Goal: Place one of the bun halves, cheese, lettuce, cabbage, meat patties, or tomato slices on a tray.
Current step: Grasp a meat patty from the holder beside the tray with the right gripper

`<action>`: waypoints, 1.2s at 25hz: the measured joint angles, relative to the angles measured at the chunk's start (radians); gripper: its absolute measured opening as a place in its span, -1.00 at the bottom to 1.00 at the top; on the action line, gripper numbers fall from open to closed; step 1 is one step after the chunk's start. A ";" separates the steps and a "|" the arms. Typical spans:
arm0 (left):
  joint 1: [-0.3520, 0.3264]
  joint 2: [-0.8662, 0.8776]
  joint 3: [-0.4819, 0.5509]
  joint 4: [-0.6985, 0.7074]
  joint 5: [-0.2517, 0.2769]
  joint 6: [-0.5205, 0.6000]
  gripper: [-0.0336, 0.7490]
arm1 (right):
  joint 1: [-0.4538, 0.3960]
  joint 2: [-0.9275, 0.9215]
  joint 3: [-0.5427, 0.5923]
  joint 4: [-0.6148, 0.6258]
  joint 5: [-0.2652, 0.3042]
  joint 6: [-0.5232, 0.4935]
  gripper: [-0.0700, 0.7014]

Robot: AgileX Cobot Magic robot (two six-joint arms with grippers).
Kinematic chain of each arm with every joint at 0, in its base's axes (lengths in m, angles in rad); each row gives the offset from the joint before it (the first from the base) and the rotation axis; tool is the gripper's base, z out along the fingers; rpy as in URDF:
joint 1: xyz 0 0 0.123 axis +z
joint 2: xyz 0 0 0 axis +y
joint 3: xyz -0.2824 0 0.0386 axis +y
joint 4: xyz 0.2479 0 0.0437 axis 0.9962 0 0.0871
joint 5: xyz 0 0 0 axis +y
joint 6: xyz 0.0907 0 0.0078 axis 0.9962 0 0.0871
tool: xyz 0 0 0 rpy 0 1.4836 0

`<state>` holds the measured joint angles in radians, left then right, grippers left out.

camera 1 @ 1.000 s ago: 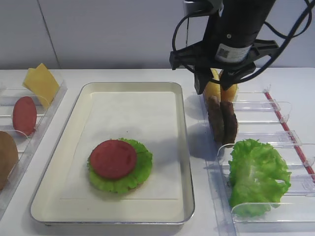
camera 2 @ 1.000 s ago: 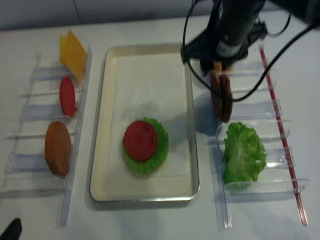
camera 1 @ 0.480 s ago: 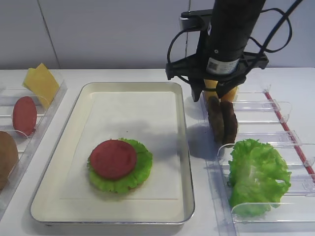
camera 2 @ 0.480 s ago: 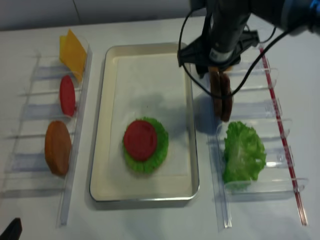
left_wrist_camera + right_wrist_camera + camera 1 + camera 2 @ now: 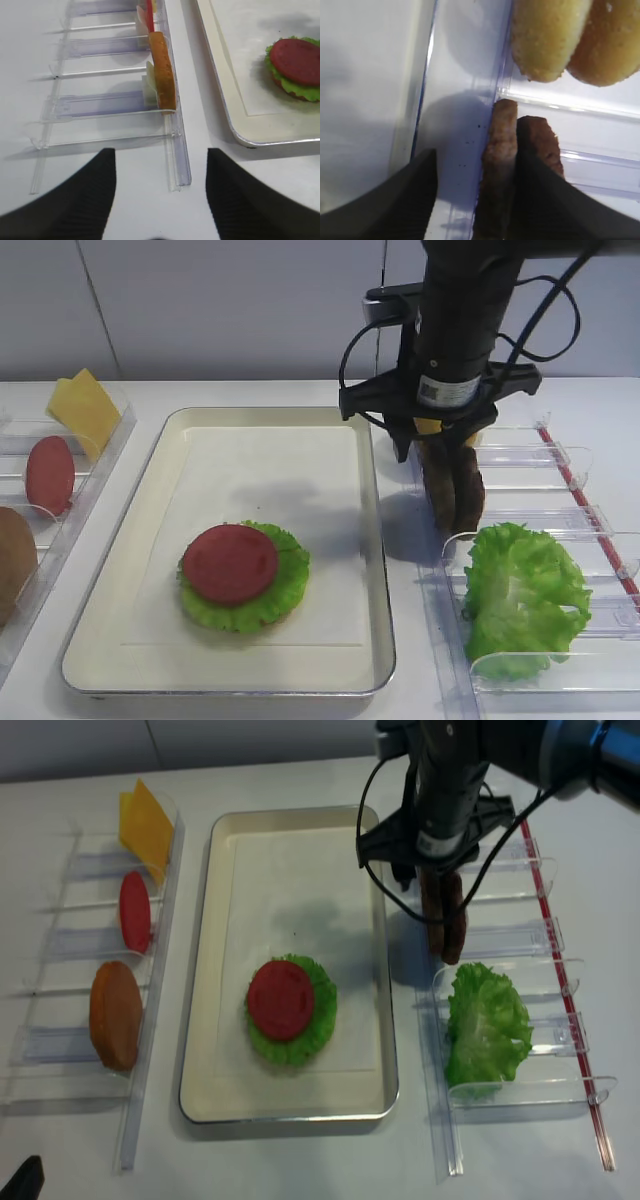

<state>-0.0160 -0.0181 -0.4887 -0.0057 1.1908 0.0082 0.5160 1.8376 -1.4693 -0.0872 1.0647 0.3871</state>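
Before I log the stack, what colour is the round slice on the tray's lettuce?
Matte red tomato slice; clearest in the exterior high view.

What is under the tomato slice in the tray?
Under the tomato slice lies a lettuce leaf. A thin brown edge shows below it, maybe a bun; the rest is covered.

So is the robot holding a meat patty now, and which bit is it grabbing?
Not yet. The right gripper is open, its fingers straddling the nearer meat patty's top edge in the rack without squeezing. The left gripper holds nothing.
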 joint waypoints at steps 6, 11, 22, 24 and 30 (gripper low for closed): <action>0.000 0.000 0.000 0.000 0.000 0.000 0.13 | 0.000 0.015 -0.002 0.000 0.021 0.002 0.20; 0.000 0.000 0.000 0.000 0.000 0.000 0.13 | 0.000 0.020 -0.002 -0.002 0.031 0.002 -0.10; 0.000 0.000 0.000 0.000 0.000 0.000 0.13 | 0.000 0.020 -0.002 -0.017 0.047 0.004 -0.40; 0.000 0.000 0.000 0.000 0.000 0.000 0.13 | 0.000 0.020 -0.002 -0.017 0.047 0.004 -0.40; 0.000 0.000 0.000 0.000 0.000 0.000 0.13 | 0.000 0.022 -0.013 -0.017 0.068 0.004 -0.41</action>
<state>-0.0160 -0.0181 -0.4887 -0.0057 1.1908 0.0082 0.5160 1.8596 -1.4826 -0.1037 1.1332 0.3915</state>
